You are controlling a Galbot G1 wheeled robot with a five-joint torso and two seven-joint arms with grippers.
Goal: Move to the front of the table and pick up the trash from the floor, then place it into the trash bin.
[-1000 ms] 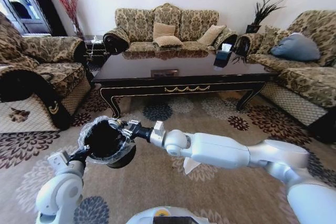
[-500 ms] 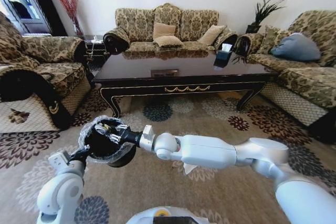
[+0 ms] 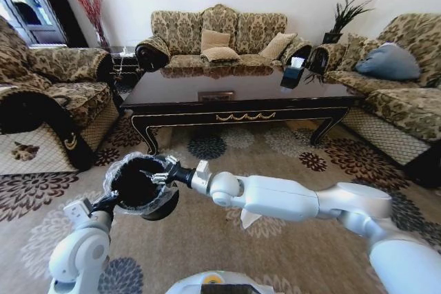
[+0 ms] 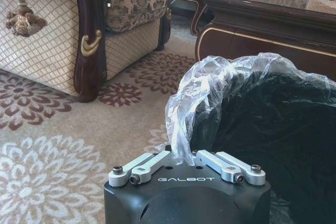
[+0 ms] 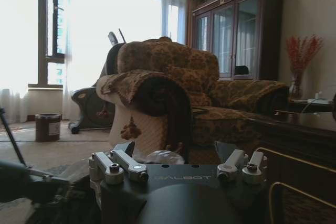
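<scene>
My left gripper (image 3: 112,201) (image 4: 184,158) holds the trash bin (image 3: 141,185) (image 4: 273,129) off the carpet, shut on its rim and the clear liner. The bin is black and round, with the crinkled liner folded over its edge. From the right, my right arm reaches across, and its gripper (image 3: 157,174) (image 5: 178,167) hangs over the bin's mouth, open with nothing between its fingers. A white scrap of trash (image 3: 249,218) lies on the carpet under my right forearm. The dark glossy table (image 3: 234,94) stands just ahead.
A patterned armchair (image 3: 48,94) is at the left, a sofa (image 3: 220,39) is behind the table and another sofa (image 3: 400,94) is at the right. A dark object (image 3: 292,74) sits on the tabletop. Floral carpet spreads between me and the table.
The right gripper reached further over the bin, then drew back a little toward the right. The left arm and the bin have stayed put.
</scene>
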